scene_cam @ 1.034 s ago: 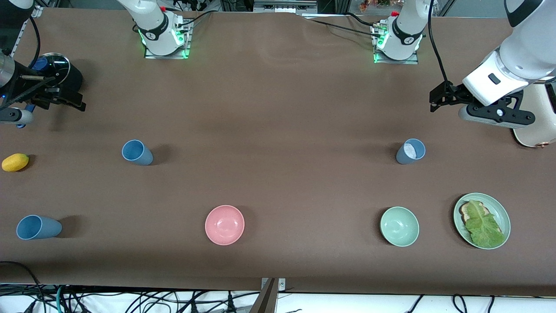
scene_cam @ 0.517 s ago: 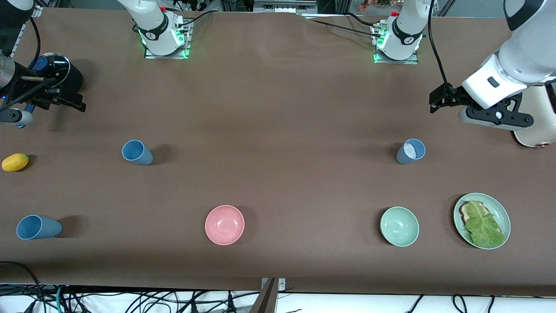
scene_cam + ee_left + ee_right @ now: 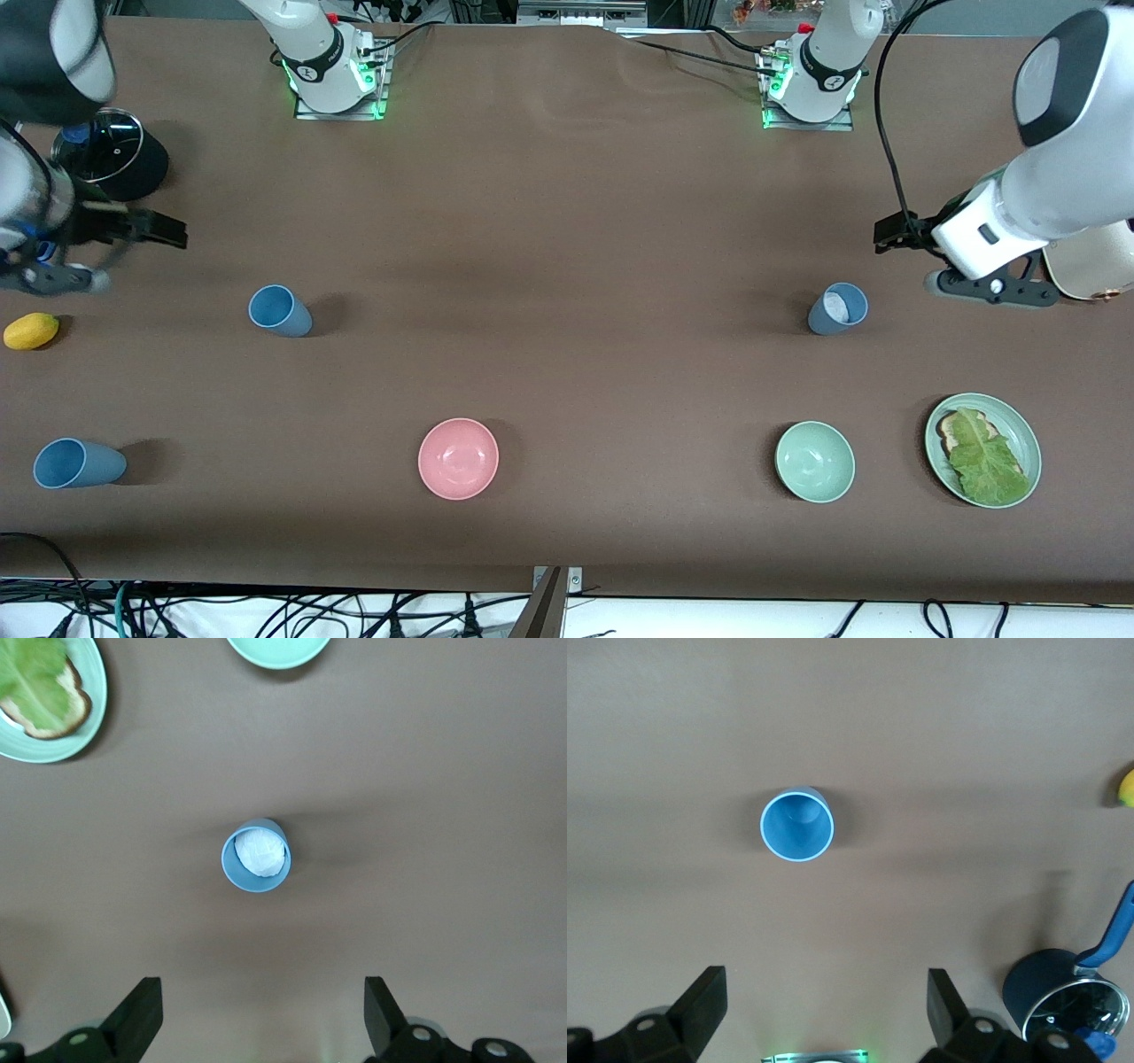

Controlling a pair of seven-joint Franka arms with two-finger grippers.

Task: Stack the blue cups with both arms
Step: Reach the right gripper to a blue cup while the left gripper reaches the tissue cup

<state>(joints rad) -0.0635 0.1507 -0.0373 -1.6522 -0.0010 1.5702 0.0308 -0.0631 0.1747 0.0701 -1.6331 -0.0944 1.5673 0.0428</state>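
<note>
Brown table (image 3: 567,221), 3 unlabeled blue cups (image 3: 280,311)

1. The table (image 3: 567,266) is plain brown.
2. Three cups: bright blue (image 3: 279,311), light blue (image 3: 78,463), and slate blue (image 3: 836,308) with something white inside.
3. One bowl (image 3: 458,458) is pink, another (image 3: 814,462) pale green.
4. A pale green plate (image 3: 1021,425) carries green lettuce (image 3: 988,459).
5. The lemon (image 3: 31,330) is yellow.
6. Both grippers are black: left (image 3: 257,1023), right (image 3: 824,1019).
</note>
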